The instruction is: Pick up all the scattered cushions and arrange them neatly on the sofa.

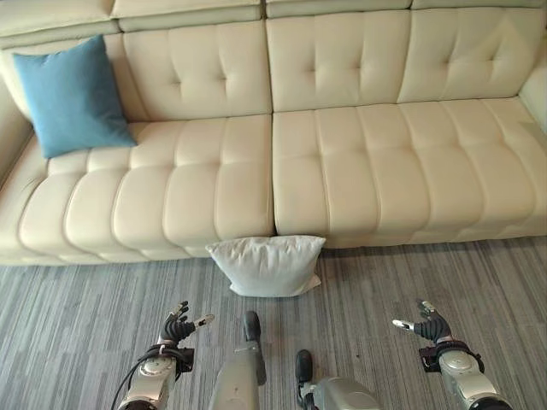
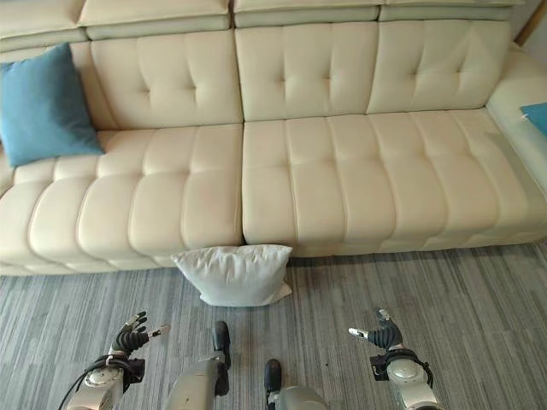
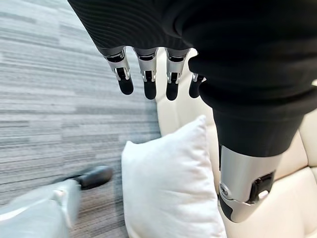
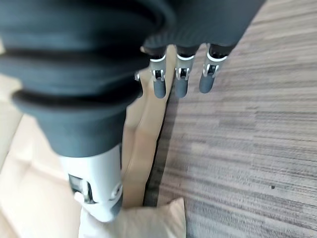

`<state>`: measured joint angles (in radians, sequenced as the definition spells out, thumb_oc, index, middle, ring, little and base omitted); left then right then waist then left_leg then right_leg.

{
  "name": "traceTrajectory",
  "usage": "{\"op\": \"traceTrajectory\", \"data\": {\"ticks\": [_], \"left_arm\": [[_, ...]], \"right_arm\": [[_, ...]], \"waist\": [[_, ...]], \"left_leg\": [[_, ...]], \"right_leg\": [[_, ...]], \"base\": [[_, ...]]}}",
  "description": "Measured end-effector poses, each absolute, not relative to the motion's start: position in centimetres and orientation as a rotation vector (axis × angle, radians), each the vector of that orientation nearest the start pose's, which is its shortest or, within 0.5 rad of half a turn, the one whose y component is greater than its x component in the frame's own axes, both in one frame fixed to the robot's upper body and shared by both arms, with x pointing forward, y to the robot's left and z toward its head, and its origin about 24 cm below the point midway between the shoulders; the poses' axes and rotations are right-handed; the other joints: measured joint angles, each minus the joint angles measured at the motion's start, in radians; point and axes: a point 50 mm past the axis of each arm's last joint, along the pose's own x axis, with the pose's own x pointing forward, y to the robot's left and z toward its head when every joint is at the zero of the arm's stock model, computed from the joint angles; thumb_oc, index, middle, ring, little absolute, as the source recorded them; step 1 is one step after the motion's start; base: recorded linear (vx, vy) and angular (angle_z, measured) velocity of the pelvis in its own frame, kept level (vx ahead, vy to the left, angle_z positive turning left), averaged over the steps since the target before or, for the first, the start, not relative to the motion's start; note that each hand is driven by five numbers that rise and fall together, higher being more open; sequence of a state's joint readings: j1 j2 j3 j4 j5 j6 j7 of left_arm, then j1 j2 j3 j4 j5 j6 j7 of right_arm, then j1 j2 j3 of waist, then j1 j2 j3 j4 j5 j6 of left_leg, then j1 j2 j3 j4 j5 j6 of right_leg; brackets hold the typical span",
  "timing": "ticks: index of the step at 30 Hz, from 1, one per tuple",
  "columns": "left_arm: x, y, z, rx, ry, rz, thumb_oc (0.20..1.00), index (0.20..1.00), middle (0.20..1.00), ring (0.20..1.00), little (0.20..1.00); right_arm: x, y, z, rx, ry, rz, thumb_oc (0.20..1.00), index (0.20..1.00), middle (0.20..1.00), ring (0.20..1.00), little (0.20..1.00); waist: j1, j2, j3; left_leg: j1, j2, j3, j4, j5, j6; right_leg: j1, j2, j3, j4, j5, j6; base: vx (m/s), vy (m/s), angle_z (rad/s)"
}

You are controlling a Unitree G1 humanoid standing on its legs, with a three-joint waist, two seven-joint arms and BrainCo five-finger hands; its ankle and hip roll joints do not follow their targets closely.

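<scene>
On the floor against the sofa (image 1: 273,171) front, in the left eye view: white cushion (image 1: 267,266), long axis crosswise, ahead and between left hand (image 1: 177,328) and right hand (image 1: 432,325), nearer the left. Blue cushion (image 1: 73,98) already on the seat. In wrist views: both hands relaxed, empty.

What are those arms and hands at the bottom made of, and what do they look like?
Both arms are silver-grey, metallic-looking tubes. The left hand and the right hand have slim silver fingers ending in dark rounded tips, plus a separate thumb. A dark ribbed cover, like a bellows, wraps each wrist and the back of the hand.
</scene>
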<state>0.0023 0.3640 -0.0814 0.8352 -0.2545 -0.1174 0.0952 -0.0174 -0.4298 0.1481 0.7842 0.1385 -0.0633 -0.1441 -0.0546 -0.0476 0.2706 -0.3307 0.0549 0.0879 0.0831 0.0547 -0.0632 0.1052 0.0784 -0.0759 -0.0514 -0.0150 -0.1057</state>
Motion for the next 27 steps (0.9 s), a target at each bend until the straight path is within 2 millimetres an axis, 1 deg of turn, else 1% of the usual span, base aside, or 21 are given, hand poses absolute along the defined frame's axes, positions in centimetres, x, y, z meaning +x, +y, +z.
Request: {"op": "traceTrajectory", "data": {"ticks": [1, 3, 4, 5, 6, 7, 8, 9, 10, 11, 12, 13, 15, 16, 17, 19, 21, 23, 24, 25, 27], "left_arm": [[17.3, 27.0, -9.9, 0.178, 0.707, 0.269, 1.0, 1.0, 1.0, 1.0, 1.0], [17.1, 27.0, -10.1, 0.176, 0.721, 0.265, 1.0, 1.0, 1.0, 1.0, 1.0], [16.9, 27.0, -10.2, 0.176, 0.728, 0.261, 1.0, 1.0, 1.0, 1.0, 1.0], [16.7, 27.0, -10.3, 0.175, 0.733, 0.26, 1.0, 1.0, 1.0, 1.0, 1.0], [16.5, 27.0, -10.4, 0.175, 0.738, 0.26, 1.0, 1.0, 1.0, 1.0, 1.0], [17.2, 26.9, -10.1, 0.18, 0.719, 0.253, 1.0, 1.0, 1.0, 1.0, 1.0], [17.4, 26.8, -10.0, 0.183, 0.715, 0.247, 1.0, 1.0, 1.0, 1.0, 1.0], [17.4, 26.7, -10.1, 0.186, 0.716, 0.242, 1.0, 1.0, 1.0, 1.0, 1.0], [17.6, 26.6, -10.0, 0.19, 0.711, 0.233, 1.0, 1.0, 1.0, 1.0, 1.0], [17.9, 26.6, -9.8, 0.208, 0.705, 0.219, 1.0, 1.0, 1.0, 1.0, 1.0], [18.0, 26.6, -9.8, 0.215, 0.704, 0.216, 1.0, 1.0, 1.0, 1.0, 1.0], [18.1, 26.5, -9.7, 0.221, 0.699, 0.21, 1.0, 1.0, 1.0, 1.0, 1.0], [18.1, 26.7, -9.6, 0.235, 0.7, 0.21, 1.0, 1.0, 1.0, 1.0, 1.0], [17.9, 26.8, -9.7, 0.238, 0.706, 0.213, 1.0, 1.0, 1.0, 1.0, 1.0], [17.9, 26.9, -9.7, 0.238, 0.706, 0.221, 1.0, 1.0, 1.0, 1.0, 1.0], [17.6, 27.0, -9.8, 0.24, 0.713, 0.223, 1.0, 1.0, 1.0, 1.0, 1.0], [17.8, 27.4, -9.5, 0.25, 0.704, 0.234, 1.0, 1.0, 1.0, 1.0, 1.0], [18.0, 27.5, -9.4, 0.253, 0.698, 0.238, 1.0, 1.0, 1.0, 1.0, 1.0], [18.1, 27.4, -9.3, 0.253, 0.696, 0.238, 1.0, 1.0, 1.0, 1.0, 1.0], [18.1, 27.4, -9.3, 0.253, 0.69, 0.237, 1.0, 1.0, 1.0, 1.0, 1.0], [18.2, 27.5, -9.2, 0.255, 0.683, 0.238, 1.0, 1.0, 1.0, 1.0, 1.0]], "right_arm": [[18.5, -27.7, -8.8, -0.386, 0.704, -0.209, 1.0, 1.0, 1.0, 1.0, 1.0], [17.9, -27.9, -9.0, -0.387, 0.719, -0.213, 1.0, 1.0, 1.0, 1.0, 1.0], [17.5, -28.0, -9.2, -0.39, 0.728, -0.215, 1.0, 1.0, 1.0, 1.0, 1.0], [17.4, -28.1, -9.2, -0.392, 0.733, -0.216, 1.0, 1.0, 1.0, 1.0, 1.0], [16.9, -28.1, -9.5, -0.392, 0.751, -0.217, 1.0, 1.0, 1.0, 1.0, 1.0], [16.6, -27.7, -9.9, -0.382, 0.77, -0.208, 1.0, 1.0, 1.0, 1.0, 1.0], [16.5, -27.5, -10.0, -0.382, 0.777, -0.205, 1.0, 1.0, 1.0, 1.0, 1.0], [16.7, -27.5, -9.9, -0.383, 0.768, -0.202, 1.0, 1.0, 1.0, 1.0, 1.0], [17.1, -27.6, -9.7, -0.386, 0.752, -0.204, 1.0, 1.0, 1.0, 1.0, 1.0], [17.6, -27.5, -9.5, -0.385, 0.74, -0.202, 1.0, 1.0, 1.0, 1.0, 1.0], [17.8, -27.3, -9.4, -0.385, 0.736, -0.198, 1.0, 1.0, 1.0, 1.0, 1.0], [18.1, -27.1, -9.3, -0.384, 0.726, -0.19, 1.0, 1.0, 1.0, 1.0, 1.0], [19.0, -26.6, -9.0, -0.377, 0.704, -0.176, 1.0, 1.0, 1.0, 1.0, 1.0], [19.4, -26.4, -8.8, -0.374, 0.692, -0.165, 1.0, 1.0, 1.0, 1.0, 1.0], [19.7, -25.8, -8.8, -0.381, 0.685, -0.139, 1.0, 1.0, 1.0, 1.0, 1.0], [20.0, -25.5, -8.6, -0.38, 0.669, -0.121, 1.0, 1.0, 1.0, 1.0, 1.0], [20.1, -25.4, -8.6, -0.38, 0.666, -0.119, 1.0, 1.0, 1.0, 1.0, 1.0], [20.2, -25.5, -8.5, -0.383, 0.661, -0.119, 1.0, 1.0, 1.0, 1.0, 1.0], [19.8, -25.7, -8.6, -0.384, 0.671, -0.124, 1.0, 1.0, 1.0, 1.0, 1.0], [19.7, -25.7, -8.7, -0.385, 0.676, -0.124, 1.0, 1.0, 1.0, 1.0, 1.0], [19.7, -25.7, -8.6, -0.386, 0.674, -0.124, 1.0, 1.0, 1.0, 1.0, 1.0]], "waist": [[0.004, 0.001, -0.003], [0.005, -0.001, -0.01], [0.004, 0.005, -0.022], [0.004, 0.017, -0.035], [0.004, 0.04, -0.055], [-0.003, 0.037, -0.056], [0.0, 0.042, -0.057], [0.006, 0.038, -0.066], [0.009, 0.036, -0.07], [0.013, 0.024, -0.072], [0.01, 0.025, -0.072], [0.019, 0.032, -0.071], [0.026, 0.047, -0.061], [0.033, 0.052, -0.054], [0.044, 0.044, -0.046], [0.041, 0.045, -0.037], [0.042, 0.037, -0.018], [0.036, 0.038, -0.006], [0.023, 0.036, -0.002], [0.024, 0.034, 0.001], [0.032, 0.027, 0.007]], "left_leg": [[0.014, 0.002, 0.008, 0.001, 0.01, 0.005], [0.063, -0.013, 0.037, -0.003, 0.039, 0.053], [0.083, -0.023, 0.039, -0.003, 0.044, 0.076], [0.1, -0.027, 0.039, -0.005, 0.059, 0.098], [0.137, -0.024, 0.043, -0.036, 0.083, 0.136], [0.174, -0.031, 0.035, -0.081, 0.106, 0.134], [0.189, -0.024, 0.033, -0.097, 0.106, 0.136], [0.198, -0.036, 0.036, -0.104, 0.1, 0.144], [0.198, -0.052, 0.037, -0.107, 0.096, 0.148], [0.194, -0.076, 0.042, -0.108, 0.091, 0.155], [0.195, -0.086, 0.041, -0.109, 0.086, 0.159], [0.197, -0.083, 0.048, -0.111, 0.083, 0.159], [0.203, -0.074, 0.063, -0.111, 0.082, 0.162], [0.212, -0.07, 0.069, -0.113, 0.068, 0.169], [0.24, -0.075, 0.086, -0.134, 0.047, 0.173], [0.244, -0.079, 0.085, -0.142, 0.047, 0.173], [0.233, -0.077, 0.079, -0.14, 0.046, 0.175], [0.208, -0.076, 0.054, -0.121, 0.046, 0.175], [0.186, -0.083, 0.024, -0.114, 0.047, 0.173], [0.19, -0.084, 0.018, -0.117, 0.047, 0.172], [0.192, -0.082, 0.009, -0.117, 0.038, 0.149]], "right_leg": [[0.019, 0.004, 0.011, -0.003, -0.01, 0.015], [0.054, -0.003, 0.025, -0.005, -0.022, 0.034], [0.062, -0.003, 0.026, -0.003, -0.028, 0.044], [0.065, 0.003, 0.027, 0.003, -0.036, 0.058], [0.067, 0.018, 0.031, 0.019, -0.053, 0.084], [0.043, 0.012, 0.03, 0.094, -0.08, 0.119], [0.006, 0.007, 0.028, 0.176, -0.123, 0.15], [-0.028, -0.027, 0.028, 0.205, -0.173, 0.152], [-0.048, -0.07, 0.027, 0.193, -0.183, 0.156], [-0.062, -0.126, 0.025, 0.148, -0.144, 0.176], [-0.066, -0.137, 0.016, 0.159, -0.122, 0.157], [-0.083, -0.138, 0.024, 0.198, -0.122, 0.159], [-0.153, -0.138, 0.025, 0.334, -0.129, 0.17], [-0.197, -0.141, 0.025, 0.425, -0.14, 0.181], [-0.285, -0.164, 0.01, 0.571, -0.186, 0.194], [-0.311, -0.175, 0.0, 0.515, -0.199, 0.188], [-0.36, -0.17, -0.005, 0.418, -0.184, 0.188], [-0.386, -0.151, 0.025, 0.338, -0.149, 0.198], [-0.371, -0.144, 0.05, 0.27, -0.091, 0.203], [-0.355, -0.142, 0.049, 0.249, -0.049, 0.193], [-0.348, -0.14, 0.041, 0.231, -0.022, 0.171]], "base": [[0.21, 0.187, -0.49], [0.14, 0.172, -0.39], [0.1, 0.175, -0.22], [0.1, 0.19, -0.17], [0.1, 0.266, 0.1], [0.07, 0.201, 0.11], [0.06, 0.216, 0.12], [0.03, 0.152, -0.07], [0.04, 0.22, 0.01], [0.0, 0.22, 0.12], [-0.03, 0.231, -0.02], [-0.03, 0.2, -0.15], [0.0, 0.169, -0.27], [0.05, 0.131, -0.44], [0.09, 0.093, -0.42], [0.09, 0.055, -0.13], [0.11, 0.016, 0.07], [0.1, -0.024, 0.38], [0.05, -0.032, 0.74], [0.03, -0.07, 0.72], [-0.01, -0.082, 0.23]]}}
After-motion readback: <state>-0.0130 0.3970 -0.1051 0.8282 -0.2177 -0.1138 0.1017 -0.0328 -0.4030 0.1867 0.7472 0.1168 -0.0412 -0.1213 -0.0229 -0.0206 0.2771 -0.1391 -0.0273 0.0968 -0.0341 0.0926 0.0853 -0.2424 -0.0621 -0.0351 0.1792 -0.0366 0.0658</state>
